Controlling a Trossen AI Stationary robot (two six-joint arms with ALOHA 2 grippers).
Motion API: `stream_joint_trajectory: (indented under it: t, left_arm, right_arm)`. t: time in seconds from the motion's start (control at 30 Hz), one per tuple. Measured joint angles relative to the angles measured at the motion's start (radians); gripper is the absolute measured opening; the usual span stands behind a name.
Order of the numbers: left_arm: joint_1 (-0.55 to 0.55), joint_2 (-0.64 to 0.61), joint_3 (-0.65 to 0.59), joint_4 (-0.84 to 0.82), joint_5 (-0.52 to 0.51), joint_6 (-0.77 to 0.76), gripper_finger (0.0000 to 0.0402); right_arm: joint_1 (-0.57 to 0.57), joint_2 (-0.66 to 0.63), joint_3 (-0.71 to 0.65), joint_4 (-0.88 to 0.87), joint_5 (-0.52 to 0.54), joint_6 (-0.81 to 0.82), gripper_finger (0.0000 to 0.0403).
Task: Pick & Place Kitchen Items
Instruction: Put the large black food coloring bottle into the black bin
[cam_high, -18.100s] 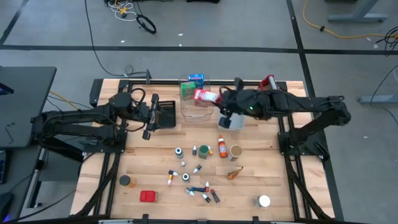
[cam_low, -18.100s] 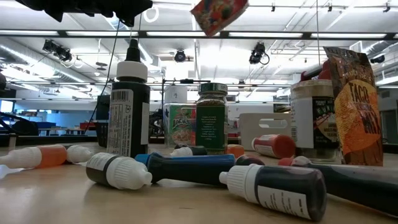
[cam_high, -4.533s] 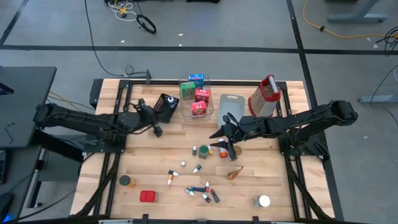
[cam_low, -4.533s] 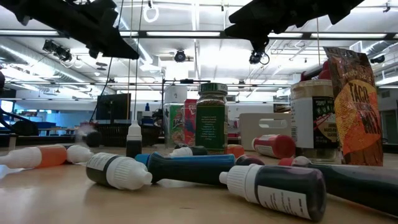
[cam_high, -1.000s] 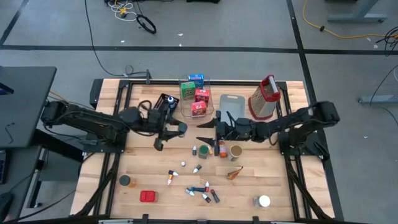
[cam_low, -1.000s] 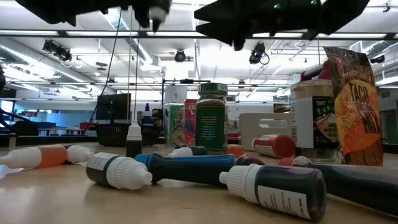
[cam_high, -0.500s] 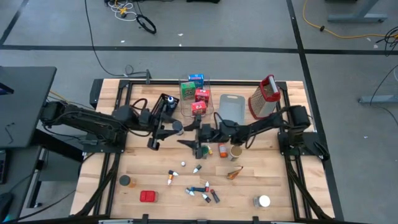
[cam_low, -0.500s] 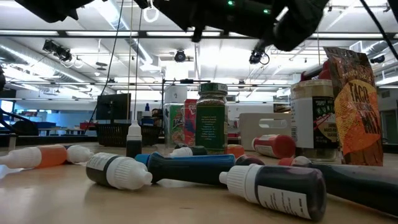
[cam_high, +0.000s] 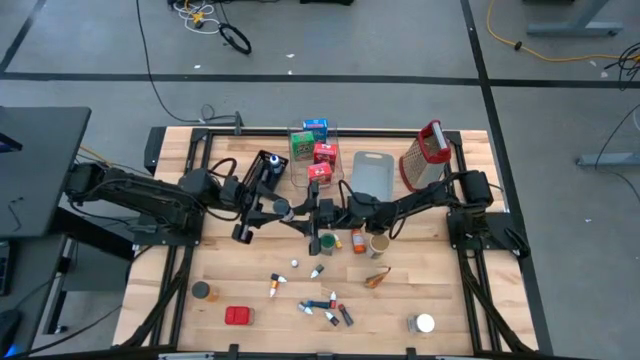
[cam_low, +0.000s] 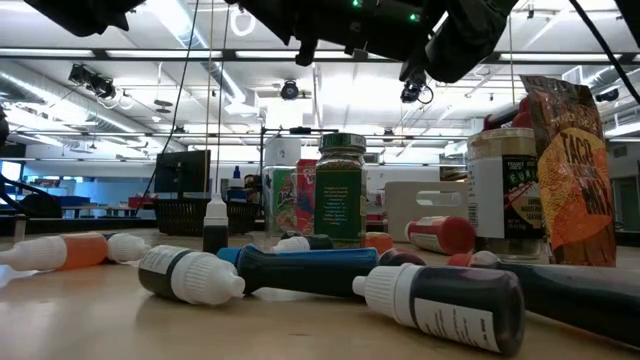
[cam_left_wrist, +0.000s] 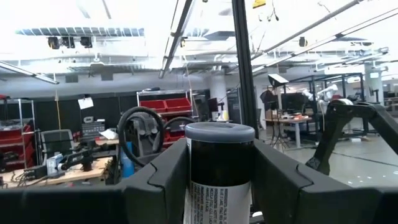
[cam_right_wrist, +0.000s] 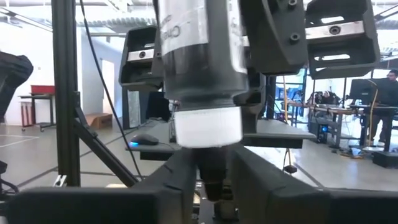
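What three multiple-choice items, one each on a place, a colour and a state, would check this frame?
1. Where does the grater stand?
A. back right of the table
B. front left
C. in a bin

2. What colour is the flat box at the front left?
A. blue
B. red
C. green

3. How is the dark bottle placed?
A. lying on the wood
B. standing in a tray
C. held in the left gripper

Key: 1 A, the high view shows it at the far right corner; 2 B, it is plainly red; 3 C, the left wrist view shows the fingers clamping it.
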Motion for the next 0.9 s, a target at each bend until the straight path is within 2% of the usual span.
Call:
stream_joint_trajectory:
  t: [0.13, 0.4, 0.5, 0.63, 0.73, 0.9]
  left_arm:
    - [0.0, 0.0, 0.0, 0.012, -0.001, 0.002, 0.0164]
    - [0.0, 0.0, 0.0, -0.01, 0.001, -0.006, 0.0166]
    - [0.0, 0.0, 0.0, -0.02, 0.005, 0.0, 0.0167]
    - [0.0, 0.0, 0.0, -0.063, 0.039, 0.046, 0.0172]
    - [0.0, 0.0, 0.0, -0.093, 0.039, 0.058, 0.0185]
    - [0.0, 0.0, 0.0, -0.151, 0.03, 0.072, 0.022]
  right_arm:
    - [0.0, 0.0, 0.0, 0.001, -0.003, -0.003, 0.0038]
    - [0.008, -0.008, 0.0, -0.027, 0.004, -0.002, 0.0045]
    - [0.015, -0.029, 0.0, -0.085, 0.011, -0.001, 0.0048]
    - [0.027, -0.08, 0.0, -0.25, 0.071, -0.003, 0.0039]
    - [0.04, -0.118, 0.0, -0.351, 0.105, -0.006, 0.0039]
    - [0.066, -0.171, 0.0, -0.406, 0.141, -0.024, 0.0046]
